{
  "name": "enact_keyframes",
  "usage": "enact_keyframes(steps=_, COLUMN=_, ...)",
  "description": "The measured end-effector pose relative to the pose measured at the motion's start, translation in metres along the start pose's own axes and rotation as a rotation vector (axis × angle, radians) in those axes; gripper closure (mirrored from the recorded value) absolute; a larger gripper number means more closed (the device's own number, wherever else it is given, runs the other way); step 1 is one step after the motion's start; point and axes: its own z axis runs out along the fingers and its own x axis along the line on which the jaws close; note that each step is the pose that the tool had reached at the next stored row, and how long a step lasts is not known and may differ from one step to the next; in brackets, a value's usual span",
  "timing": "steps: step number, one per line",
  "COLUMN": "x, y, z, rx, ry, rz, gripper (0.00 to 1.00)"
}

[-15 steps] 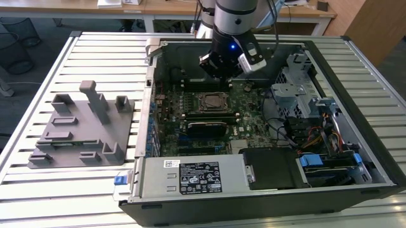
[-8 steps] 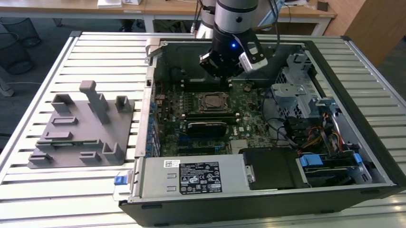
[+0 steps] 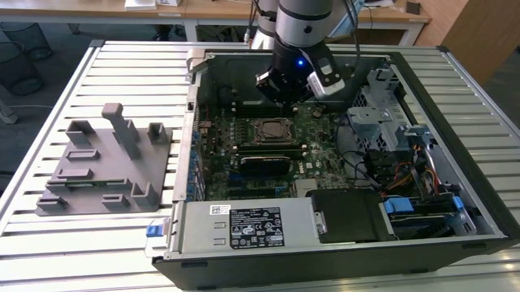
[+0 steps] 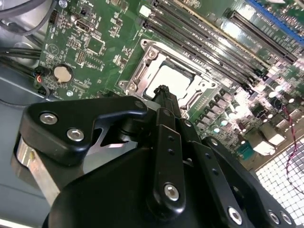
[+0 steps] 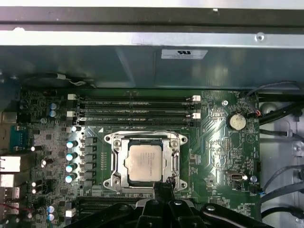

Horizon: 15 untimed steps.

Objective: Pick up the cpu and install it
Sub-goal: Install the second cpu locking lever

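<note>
The cpu [image 5: 144,163] sits flat inside the socket frame [image 5: 115,161], gripper [image 5: 163,184] empty w/ tips pinched together just above frame's near edge, open board around.

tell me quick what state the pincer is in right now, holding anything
Pincer: shut, holding nothing, its tip just above the edge of the small square silvery-topped cpu, which sits in the metal-framed socket.

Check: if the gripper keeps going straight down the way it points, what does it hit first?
Probably the near edge of the socket frame around the seated cpu. The gripper tip points at that corner in both wrist views; depth is unclear.
</note>
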Motion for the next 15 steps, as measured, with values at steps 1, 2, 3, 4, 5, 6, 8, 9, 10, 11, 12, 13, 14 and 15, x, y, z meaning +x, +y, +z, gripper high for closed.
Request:
enact_keyframes(steps=1, x=0.0, y=-0.0005, z=-0.0001, rx=0.0001, ry=0.0, rz=0.0, gripper=0.89)
enact_keyframes(steps=2, x=0.0001, y=-0.0007, z=-0.0005, rx=0.0003, ry=0.0001, rz=0.0, gripper=0.89)
enact_keyframes(steps=3, x=0.0001, y=-0.0007, z=-0.0013, rx=0.0003, ry=0.0002, rz=0.0, gripper=0.89)
enact_keyframes(steps=4, x=0.0, y=-0.0007, z=-0.0023, rx=0.0001, ry=0.0001, rz=0.0, gripper=0.89)
enact_keyframes(steps=5, x=0.0, y=-0.0008, z=-0.0029, rx=0.0, ry=0.0001, rz=0.0, gripper=0.89)
enact_keyframes(steps=6, x=0.0, y=-0.0007, z=-0.0034, rx=0.0, ry=0.0001, rz=0.0, gripper=0.89)
enact_keyframes(steps=8, x=0.0, y=-0.001, z=-0.0038, rx=-0.0002, ry=0.0001, rz=0.0, gripper=0.89)
enact_keyframes(steps=9, x=0.0, y=-0.0018, z=-0.0039, rx=-0.0001, ry=0.0001, rz=0.0, gripper=0.89)
enact_keyframes(steps=10, x=0.0, y=-0.0029, z=-0.0039, rx=0.0, ry=0.0002, rz=0.0, gripper=0.89)
enact_keyframes(steps=11, x=0.0001, y=-0.0048, z=-0.0039, rx=0.0001, ry=0.0002, rz=0.0, gripper=0.89)
enact_keyframes(steps=12, x=0.0, y=-0.0074, z=-0.004, rx=0.0001, ry=0.0002, rz=0.0, gripper=0.89)
enact_keyframes(steps=13, x=0.0, y=-0.0104, z=-0.0041, rx=0.0, ry=0.0001, rz=0.0, gripper=0.89)
enact_keyframes(steps=14, x=0.0, y=-0.0135, z=-0.0043, rx=-0.0001, ry=0.0003, rz=0.0, gripper=0.89)
enact_keyframes(steps=15, x=0.0, y=-0.0163, z=-0.0045, rx=0.0001, ry=0.001, rz=0.0, gripper=0.89)
